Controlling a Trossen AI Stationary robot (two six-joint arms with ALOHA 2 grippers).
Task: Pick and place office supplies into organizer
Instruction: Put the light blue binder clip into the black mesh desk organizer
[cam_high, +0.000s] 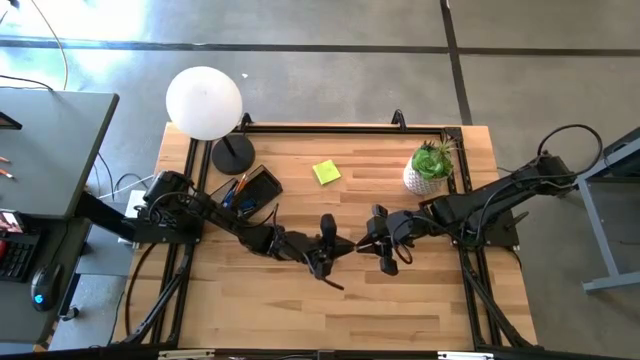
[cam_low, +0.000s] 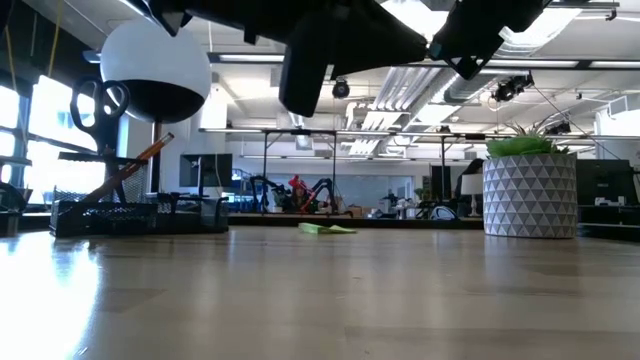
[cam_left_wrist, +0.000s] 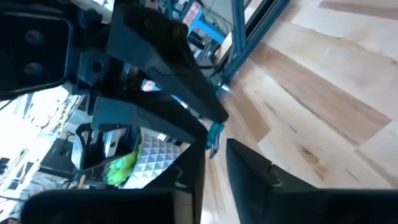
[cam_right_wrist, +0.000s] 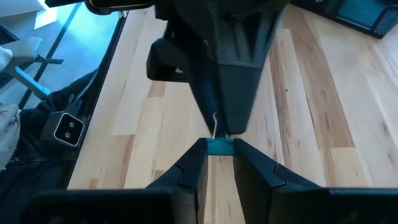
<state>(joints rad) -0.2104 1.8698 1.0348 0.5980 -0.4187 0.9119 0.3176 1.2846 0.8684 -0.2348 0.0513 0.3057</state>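
Note:
A small teal binder clip (cam_right_wrist: 218, 147) hangs in the air over the middle of the table, between my two grippers, which meet tip to tip. My right gripper (cam_right_wrist: 217, 152) is shut on it. My left gripper (cam_left_wrist: 216, 152) comes at it from the other side and is closing around its silver wire handle (cam_right_wrist: 214, 127). The black organizer (cam_high: 250, 190) stands at the far left with orange pencils and scissors (cam_low: 95, 100) upright in it. A yellow sticky-note pad (cam_high: 326, 172) lies flat on the table farther back. My right gripper pinches the clip's teal body (cam_right_wrist: 218, 147) between its two fingertips, coming from the table's right and slanting down. The clip is clear of the table. My left gripper's fingers (cam_right_wrist: 233, 106) close on the wire handle (cam_right_wrist: 214, 127) from the table's left, nearly level; the fingers hide the place of contact.
A white globe lamp (cam_high: 205, 102) on a round black base stands at the far left beside the organizer. A potted green plant (cam_high: 430, 168) stands at the far right. Bare wood lies along the near half of the table.

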